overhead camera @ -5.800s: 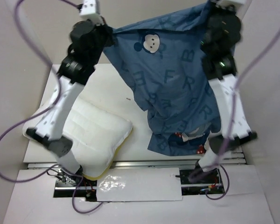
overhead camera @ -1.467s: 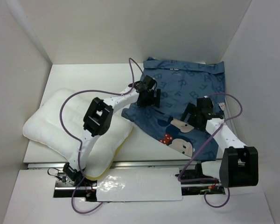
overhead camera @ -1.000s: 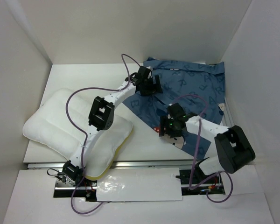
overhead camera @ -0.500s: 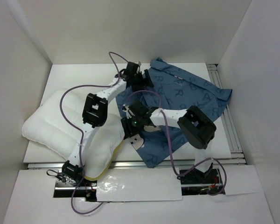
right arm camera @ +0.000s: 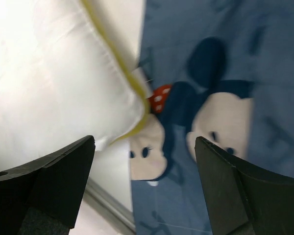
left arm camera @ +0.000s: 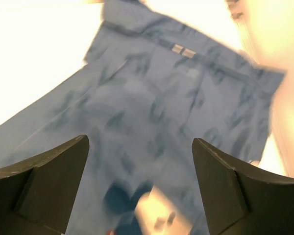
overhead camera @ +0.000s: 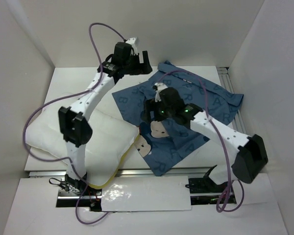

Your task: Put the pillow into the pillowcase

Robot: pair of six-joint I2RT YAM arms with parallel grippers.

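Pillow (right arm camera: 49,73) overexposed; left wrist view blurred, probably motion; overhead bright.

The left gripper (overhead camera: 146,62) is lifting off the pillowcase (overhead camera: 202,98) toward the back wall (overhead camera: 186,29), while the right gripper (overhead camera: 148,114) is pulling back from the pillow (overhead camera: 100,132), jaws spreading wide.

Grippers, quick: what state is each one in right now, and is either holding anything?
Left gripper: open, empty, above the pillowcase.
Right gripper: open, empty, over the pillowcase beside the pillow.
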